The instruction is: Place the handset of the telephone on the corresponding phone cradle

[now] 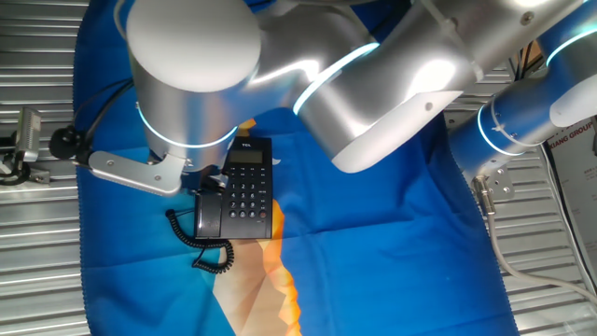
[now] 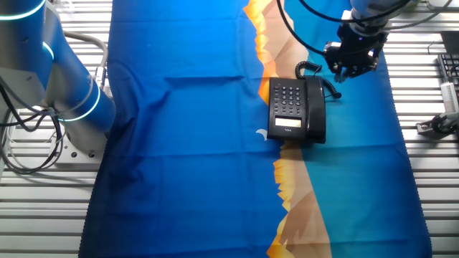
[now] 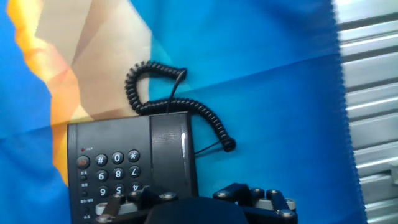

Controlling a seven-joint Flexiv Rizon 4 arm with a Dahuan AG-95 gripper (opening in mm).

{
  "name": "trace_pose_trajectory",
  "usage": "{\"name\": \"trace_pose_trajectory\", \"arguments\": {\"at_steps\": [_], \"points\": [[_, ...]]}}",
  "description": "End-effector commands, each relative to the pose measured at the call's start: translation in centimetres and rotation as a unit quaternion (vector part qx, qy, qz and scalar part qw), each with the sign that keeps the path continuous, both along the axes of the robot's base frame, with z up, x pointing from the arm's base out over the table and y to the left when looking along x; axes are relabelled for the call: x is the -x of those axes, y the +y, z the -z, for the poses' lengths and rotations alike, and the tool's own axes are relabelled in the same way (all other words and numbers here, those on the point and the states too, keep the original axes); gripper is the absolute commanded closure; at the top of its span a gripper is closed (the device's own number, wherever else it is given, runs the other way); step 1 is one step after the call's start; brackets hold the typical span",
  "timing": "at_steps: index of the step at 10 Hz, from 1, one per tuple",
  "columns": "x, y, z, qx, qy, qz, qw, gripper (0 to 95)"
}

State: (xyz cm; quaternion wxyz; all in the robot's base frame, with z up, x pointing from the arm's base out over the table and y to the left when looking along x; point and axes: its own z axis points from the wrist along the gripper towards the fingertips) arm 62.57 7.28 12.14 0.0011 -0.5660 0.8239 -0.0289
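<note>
The black telephone (image 2: 288,107) lies on the blue cloth, keypad up, and also shows in the hand view (image 3: 106,168) and in both fixed views (image 1: 250,187). The handset (image 3: 173,152) lies flat along the phone body's edge, covering the phone cradle, which is hidden under it. It also shows in both fixed views (image 2: 316,107). Its coiled cord (image 3: 168,102) curls on the cloth past the phone's end. My gripper (image 2: 351,63) hovers above that cord end, off the handset. Its fingers (image 3: 249,193) stand apart with nothing between them.
The blue cloth (image 2: 186,143) with an orange and tan pattern covers a slatted metal table (image 2: 423,186). The arm's base (image 2: 72,107) stands at the left. A keyboard edge (image 2: 448,68) and a small tool (image 2: 434,125) lie at the right.
</note>
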Motion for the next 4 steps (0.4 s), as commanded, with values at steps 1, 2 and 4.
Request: {"name": "trace_pose_trajectory", "arguments": {"at_steps": [1, 2, 4], "points": [[-0.15, 0.07, -0.05, -0.002, 0.002, -0.001, 1.0000, 95.0], [-0.15, 0.11, -0.11, -0.003, 0.002, -0.003, 1.0000, 95.0], [-0.24, 0.20, -0.18, -0.004, 0.003, -0.008, 1.0000, 95.0]]}}
